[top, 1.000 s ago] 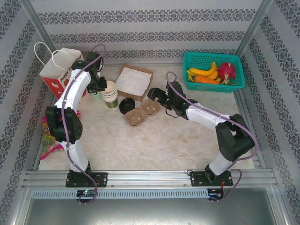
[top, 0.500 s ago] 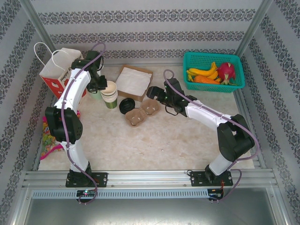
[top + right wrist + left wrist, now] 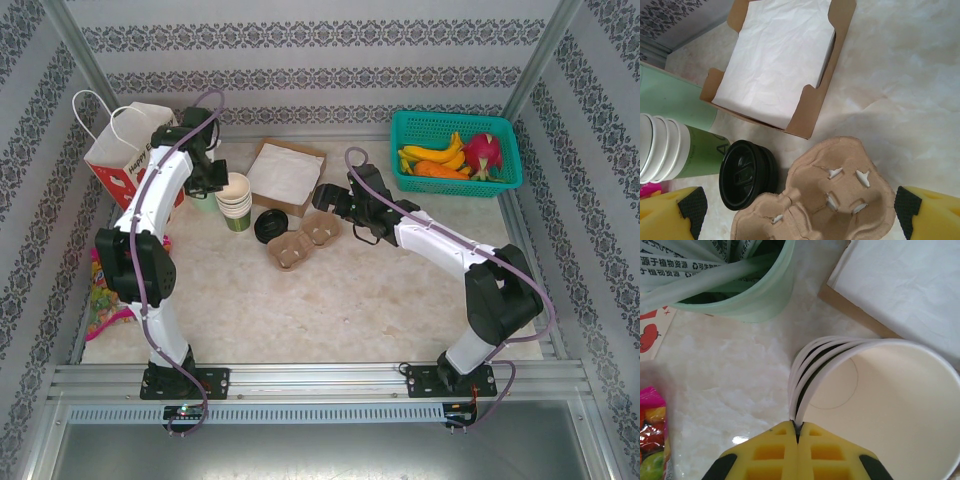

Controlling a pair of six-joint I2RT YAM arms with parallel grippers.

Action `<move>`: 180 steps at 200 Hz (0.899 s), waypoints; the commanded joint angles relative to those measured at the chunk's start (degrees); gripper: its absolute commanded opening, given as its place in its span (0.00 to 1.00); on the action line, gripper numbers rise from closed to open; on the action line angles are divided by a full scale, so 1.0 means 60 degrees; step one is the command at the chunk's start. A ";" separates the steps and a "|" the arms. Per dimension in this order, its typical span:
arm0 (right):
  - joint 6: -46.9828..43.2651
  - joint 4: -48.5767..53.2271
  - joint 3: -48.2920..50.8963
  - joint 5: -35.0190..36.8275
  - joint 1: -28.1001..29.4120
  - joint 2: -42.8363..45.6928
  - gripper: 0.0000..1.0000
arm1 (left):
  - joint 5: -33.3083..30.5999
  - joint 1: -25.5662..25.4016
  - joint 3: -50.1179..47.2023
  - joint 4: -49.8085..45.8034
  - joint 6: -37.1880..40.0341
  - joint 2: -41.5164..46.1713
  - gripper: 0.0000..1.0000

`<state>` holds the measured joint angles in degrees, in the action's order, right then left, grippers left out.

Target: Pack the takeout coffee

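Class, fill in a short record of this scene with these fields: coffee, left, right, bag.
Coffee: cup lids on the table beside the carrier, not yet packed.
Left: left gripper shut on the rim of the cup stack.
Right: right gripper open, over the carrier.
Bag: paper bag upright at the far left.

table (image 3: 330, 300) | bag (image 3: 125, 150) | cup stack (image 3: 235, 200) | cup lids (image 3: 268, 226) | carrier (image 3: 305, 240) | box (image 3: 285, 175) | basket (image 3: 460, 186)
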<state>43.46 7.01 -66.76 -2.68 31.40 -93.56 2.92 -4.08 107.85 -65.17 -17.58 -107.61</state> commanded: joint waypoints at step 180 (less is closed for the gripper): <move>-0.0930 -0.0428 0.1309 0.0449 -0.0841 0.2633 0.98 | 0.2080 0.0751 -0.0064 0.0152 0.0016 0.3340 0.00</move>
<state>38.89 4.62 -61.30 -0.91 28.29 -81.38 11.66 1.19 106.39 -60.99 -19.55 -90.54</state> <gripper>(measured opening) 0.980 0.050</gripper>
